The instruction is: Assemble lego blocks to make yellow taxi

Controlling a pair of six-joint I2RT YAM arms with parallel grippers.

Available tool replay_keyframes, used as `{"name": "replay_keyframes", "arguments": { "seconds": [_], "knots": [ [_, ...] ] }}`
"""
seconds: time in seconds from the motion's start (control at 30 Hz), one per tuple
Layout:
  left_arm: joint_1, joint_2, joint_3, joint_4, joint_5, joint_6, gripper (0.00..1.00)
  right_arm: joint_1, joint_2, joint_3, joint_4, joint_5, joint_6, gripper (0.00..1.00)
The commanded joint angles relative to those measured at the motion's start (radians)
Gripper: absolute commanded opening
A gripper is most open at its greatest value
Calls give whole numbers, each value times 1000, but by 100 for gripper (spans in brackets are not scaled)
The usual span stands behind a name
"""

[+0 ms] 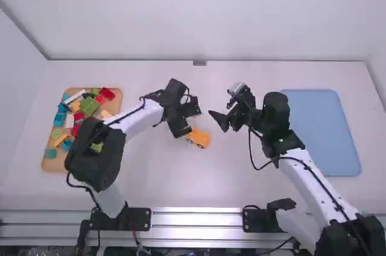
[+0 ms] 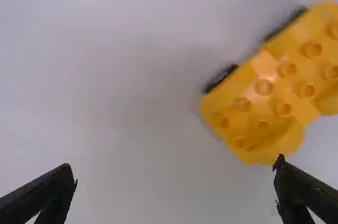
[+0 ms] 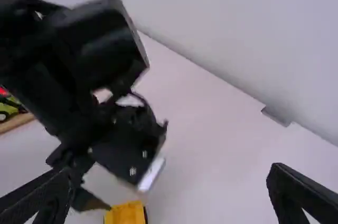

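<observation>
My left gripper (image 1: 182, 130) is over the middle of the table, just beside the orange-yellow car body (image 1: 199, 138). In the left wrist view, the studded yellow body (image 2: 264, 97) rests on the table with black wheels along one side, and my left gripper (image 2: 175, 172) is open with nothing held. My right gripper (image 1: 218, 121) hangs to the right of the car, fingers apart. From the right wrist, the right gripper (image 3: 170, 174) is open and unoccupied; part of the yellow body (image 3: 125, 214) shows beneath the left arm's gripper (image 3: 129, 150).
A wooden tray (image 1: 50, 164) of colourful loose blocks lies at the left, partly behind the left arm. A blue tray (image 1: 325, 129) lies at the right, beyond the right arm. The back wall (image 1: 199, 26) borders the table.
</observation>
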Motion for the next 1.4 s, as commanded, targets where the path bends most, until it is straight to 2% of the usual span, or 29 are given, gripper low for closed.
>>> {"name": "replay_keyframes", "arguments": {
  "seconds": [0.0, 0.03, 0.13, 0.2, 0.47, 0.67, 0.8, 1.0, 1.13, 1.37],
  "knots": [
    [87, -102, 24, 5, 63, -153, 99, 3, 62, 74, 3, -40, 0, 98],
    [145, -133, 24, 27, 101, -256, 99, 14, 111, 111, -2, -42, -1, 98],
    [234, -161, 24, 42, 154, -370, 99, 44, 175, 168, -25, -36, -39, 98],
    [337, -178, 24, 40, 186, -469, 99, 84, 246, 245, -76, -35, -102, 98],
    [631, -180, 24, -10, 182, -867, 99, 191, 449, 516, -307, 84, -215, 98],
    [799, -180, 24, -74, 182, -987, 99, 252, 574, 670, -397, 66, -282, 98],
    [878, -179, 24, -115, 142, -1041, 99, 291, 647, 751, -415, 65, -282, 98],
    [966, -179, 24, -222, -159, -1354, 99, 358, 743, 881, -481, 59, -334, 98],
    [996, -179, 24, -280, -214, -1490, 99, 393, 778, 956, -533, 61, -364, 98],
    [1070, -186, 24, -341, -234, -1522, 99, 440, 803, 1019, -557, 58, -394, 98]
  ]
}}
